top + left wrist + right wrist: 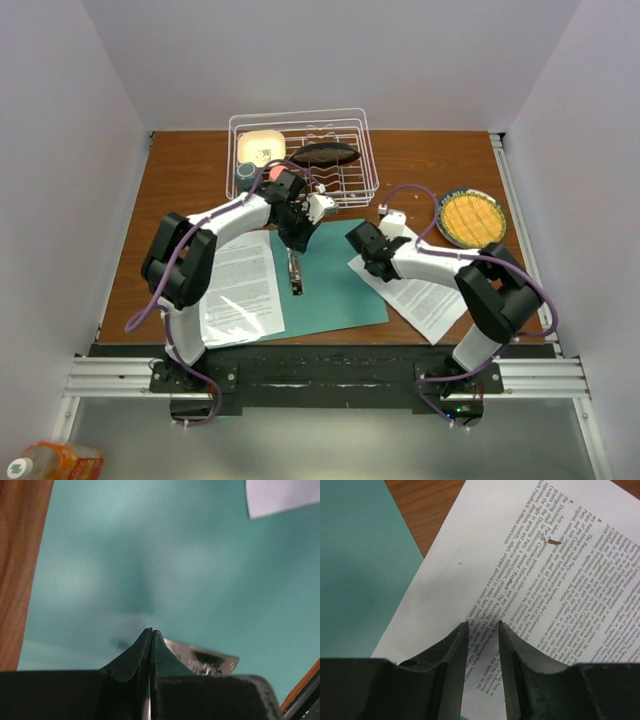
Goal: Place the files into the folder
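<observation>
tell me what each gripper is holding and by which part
Nothing is held. The left gripper is shut empty over the teal folder; the right gripper stands open over a printed sheet.

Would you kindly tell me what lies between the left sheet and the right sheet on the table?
The open teal folder, its metal clip at the spine, with the shut left pincer above it; the top view shows this.
</observation>
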Robot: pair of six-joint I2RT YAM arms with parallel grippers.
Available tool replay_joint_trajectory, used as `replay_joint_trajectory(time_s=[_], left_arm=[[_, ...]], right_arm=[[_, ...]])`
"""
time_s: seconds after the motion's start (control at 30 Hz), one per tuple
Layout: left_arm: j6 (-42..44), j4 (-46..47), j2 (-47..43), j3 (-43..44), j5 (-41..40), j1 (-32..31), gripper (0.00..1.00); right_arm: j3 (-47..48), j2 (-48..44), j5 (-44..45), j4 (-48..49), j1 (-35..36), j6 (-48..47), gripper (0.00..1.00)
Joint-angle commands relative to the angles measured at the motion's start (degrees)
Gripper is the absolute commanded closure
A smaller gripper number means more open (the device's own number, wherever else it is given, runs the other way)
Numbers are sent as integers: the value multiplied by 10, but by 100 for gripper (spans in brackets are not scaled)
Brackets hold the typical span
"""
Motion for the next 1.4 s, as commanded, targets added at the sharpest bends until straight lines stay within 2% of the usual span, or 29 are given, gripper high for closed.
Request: replay_joint_trajectory(time_s=[0.0, 0.2, 0.47, 0.63, 0.67, 0.73, 0.77, 0.83, 0.87, 0.93, 0.97, 1.1, 1.2, 1.37], left_arm=[[1, 2, -10, -1, -2, 3, 96], [3, 4, -14, -14, -8, 9, 96], [-3, 0, -16, -11, -13, 11, 97], [21, -66, -56, 27, -2, 41, 96], [26, -79, -66, 32, -1, 48, 95], [44, -120, -95, 45, -6, 70, 95], [50, -130, -106, 45, -8, 79, 95], [68, -149, -143, 30, -18, 106, 94], [74, -154, -154, 22, -24, 112, 94], [89, -166, -181, -12, -40, 120, 94], [92, -167, -195, -28, -43, 120, 94], [95, -148, -195, -120, -37, 119, 94], [95, -111, -182, -168, -46, 119, 94], [92, -81, -139, -178, -46, 119, 95]], right_arm=[[20, 26, -32, 29, 67, -58, 63], [-11, 5, -65, 95, 83, -122, 64], [-67, -82, -151, 211, 95, -215, 67], [-86, -140, -157, 221, 95, -233, 68], [-85, -145, -161, 209, 95, -233, 68], [-64, -154, -109, 174, 95, -219, 69], [-56, -156, -64, 121, 95, -200, 69], [-36, -159, 32, 61, 80, -131, 68], [-31, -157, 54, 0, 71, -104, 68], [-25, -145, 84, -46, 38, -39, 68], [-25, -141, 88, -82, 25, -20, 68], [-37, -135, 85, -116, -41, 47, 73], [-46, -142, 80, -109, -70, 48, 76], [-21, -93, 54, -111, -94, 31, 75]])
